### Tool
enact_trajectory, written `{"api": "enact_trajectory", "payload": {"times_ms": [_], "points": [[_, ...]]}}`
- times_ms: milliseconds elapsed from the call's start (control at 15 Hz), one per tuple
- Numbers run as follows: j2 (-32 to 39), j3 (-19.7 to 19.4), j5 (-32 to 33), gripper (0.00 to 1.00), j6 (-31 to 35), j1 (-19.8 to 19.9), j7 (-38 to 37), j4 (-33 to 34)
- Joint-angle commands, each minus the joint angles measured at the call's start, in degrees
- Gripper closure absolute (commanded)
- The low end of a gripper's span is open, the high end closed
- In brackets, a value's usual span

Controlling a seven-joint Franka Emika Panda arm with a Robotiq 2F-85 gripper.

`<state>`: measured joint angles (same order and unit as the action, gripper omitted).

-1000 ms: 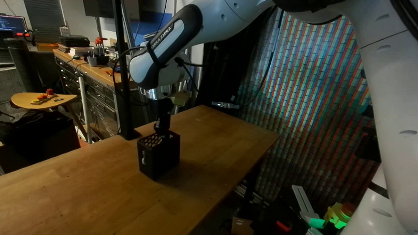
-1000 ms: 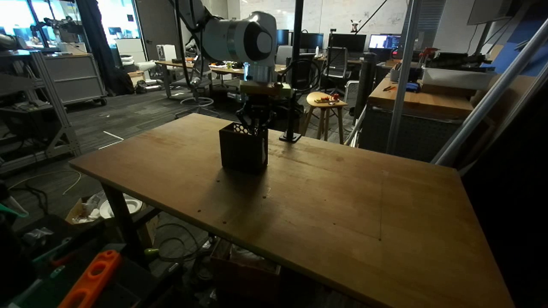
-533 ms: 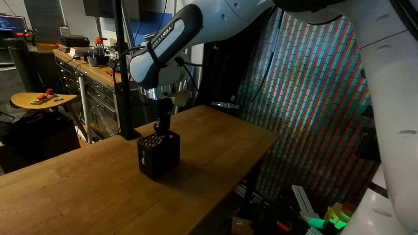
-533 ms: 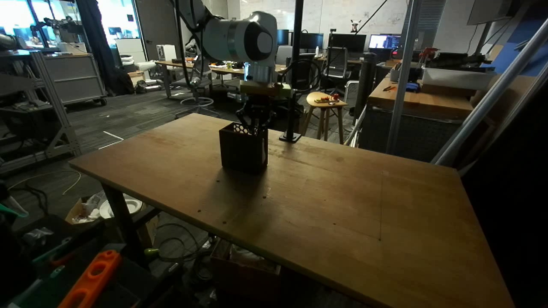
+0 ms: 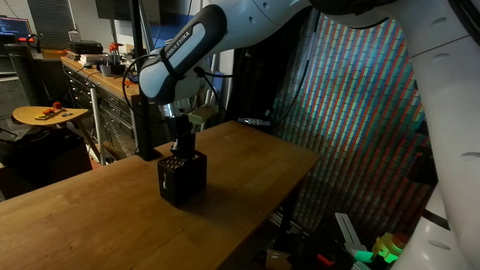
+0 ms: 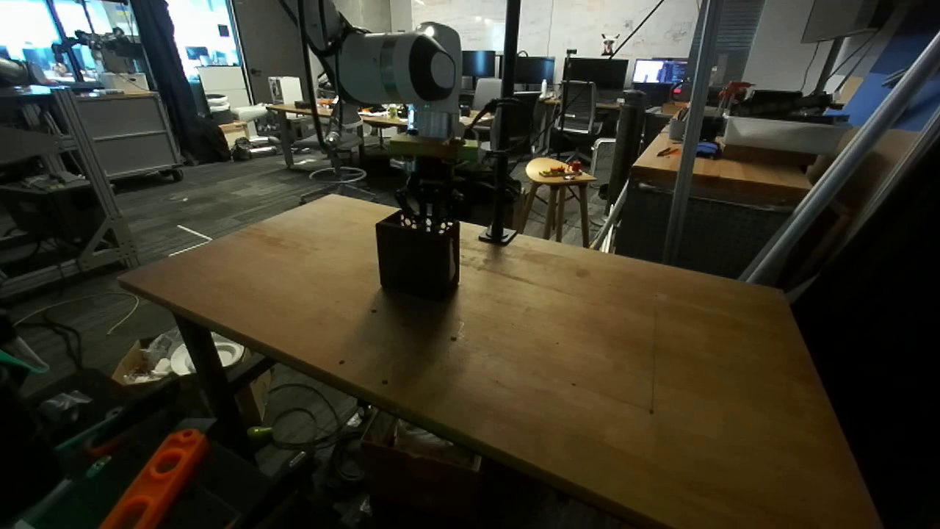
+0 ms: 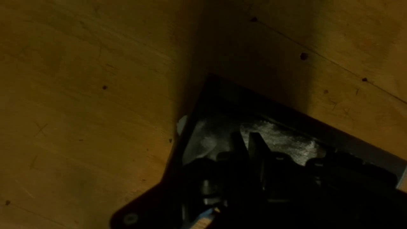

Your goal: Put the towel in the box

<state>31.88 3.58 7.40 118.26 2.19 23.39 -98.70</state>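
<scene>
At the open top of the black box [image 6: 417,261], the hand [image 7: 246,136] points downward. Its two fingers [image 7: 258,144] stand close together with a narrow gap between them; whether they pinch any of the towel [image 7: 276,138] I cannot tell. How far their tips reach below the rim is likewise not clear to me. The towel lies inside the box, grey and creased, spread across the part of the interior that shows in the wrist view, and it appears brighter on one side of the fingers than on the other. The dark body of the hand covers the remainder. The box stands upright on the wooden worktop [image 5: 107,219]; rows of holes show near its rim in both exterior views. Just outside one wall of the box is a pale patch [image 7: 182,124], which I cannot identify.

Above, the white arm [image 5: 244,29] extends over the worktop. A black post [image 5: 145,126] stands near the box, at the worktop's edge. Beyond it are a stool [image 5: 25,114] bearing small coloured pieces [image 5: 49,112], a drawer bench [image 5: 115,115] and a multicoloured striped wall [image 5: 354,87].
</scene>
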Motion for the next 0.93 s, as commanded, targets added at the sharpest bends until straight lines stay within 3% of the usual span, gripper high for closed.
{"api": "enact_trajectory", "payload": {"times_ms": [0,867], "points": [[1.4,-0.9,1.8,0.88,-4.3,-2.9,-5.7,3.5],[1.7,-1.0,-0.2,0.88,-5.3,-2.8,-10.9,2.6]]}}
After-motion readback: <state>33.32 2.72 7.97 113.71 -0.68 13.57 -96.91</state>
